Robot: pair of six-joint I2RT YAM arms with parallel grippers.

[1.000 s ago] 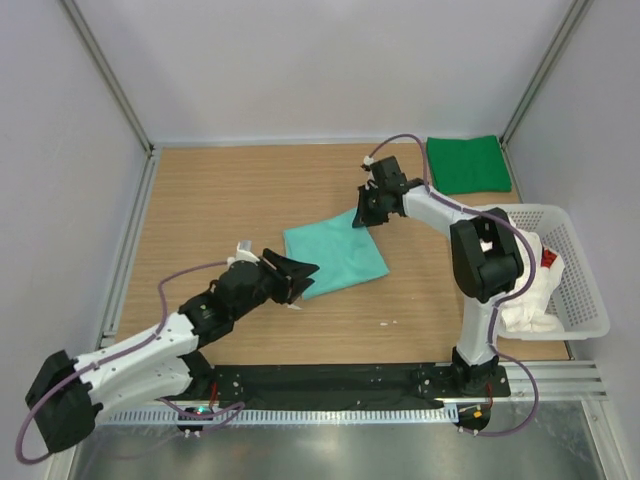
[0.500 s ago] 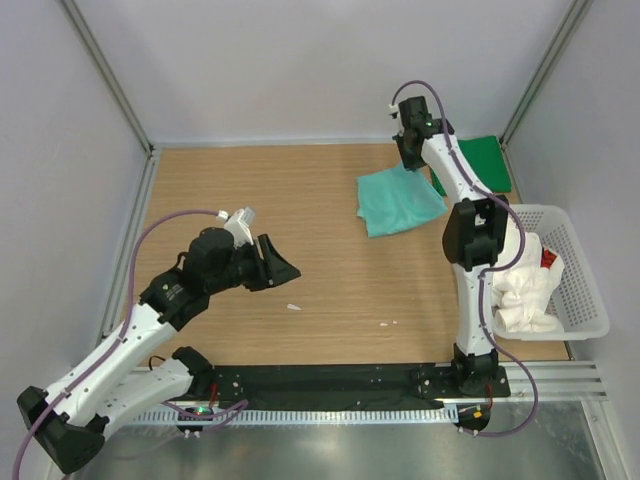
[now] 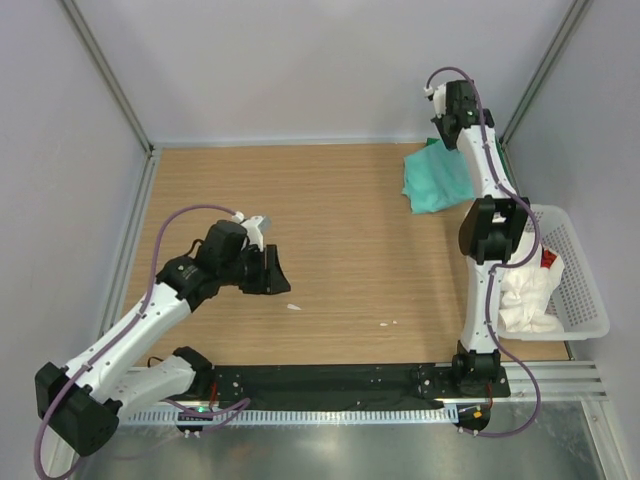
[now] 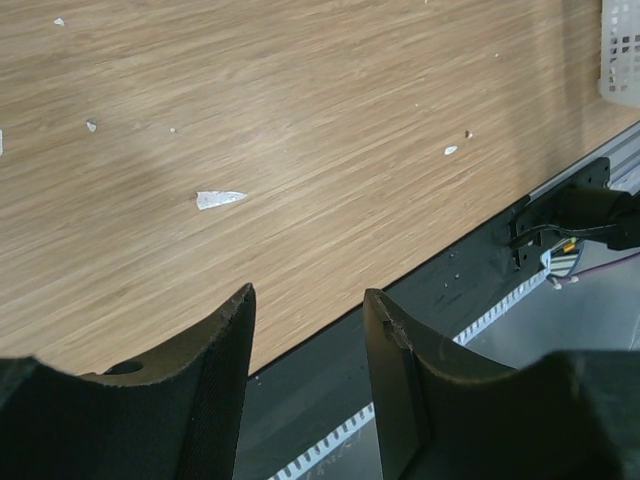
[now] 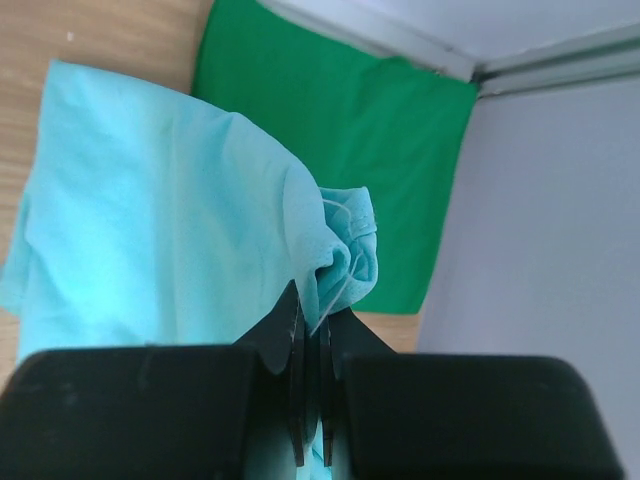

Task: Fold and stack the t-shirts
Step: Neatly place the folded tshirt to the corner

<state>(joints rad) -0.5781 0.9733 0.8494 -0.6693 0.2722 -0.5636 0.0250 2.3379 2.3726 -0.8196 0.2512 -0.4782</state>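
My right gripper [image 5: 310,315] is shut on a bunched edge of the mint-teal t-shirt [image 5: 150,210] and holds it up at the back right corner. The shirt [image 3: 438,182] hangs from that gripper [image 3: 443,143], its lower part over the table. The folded dark green t-shirt [image 5: 340,110] lies flat beneath it in the corner; in the top view it is almost wholly hidden. The white t-shirt [image 3: 525,295] lies crumpled in the basket. My left gripper [image 3: 276,272] is open and empty above bare wood at centre left; its jaws [image 4: 305,300] stand well apart.
The white lattice basket [image 3: 585,290] stands at the right edge; its corner shows in the left wrist view [image 4: 620,50]. Small white scraps [image 3: 293,306] lie on the wood [image 4: 218,199]. A black base rail [image 3: 330,380] runs along the near edge. Enclosure walls meet close behind the right gripper.
The right gripper has carried the mint-teal shirt from mid-table up and to the back right corner, over the dark green shirt. The left gripper stayed open and drew back left.
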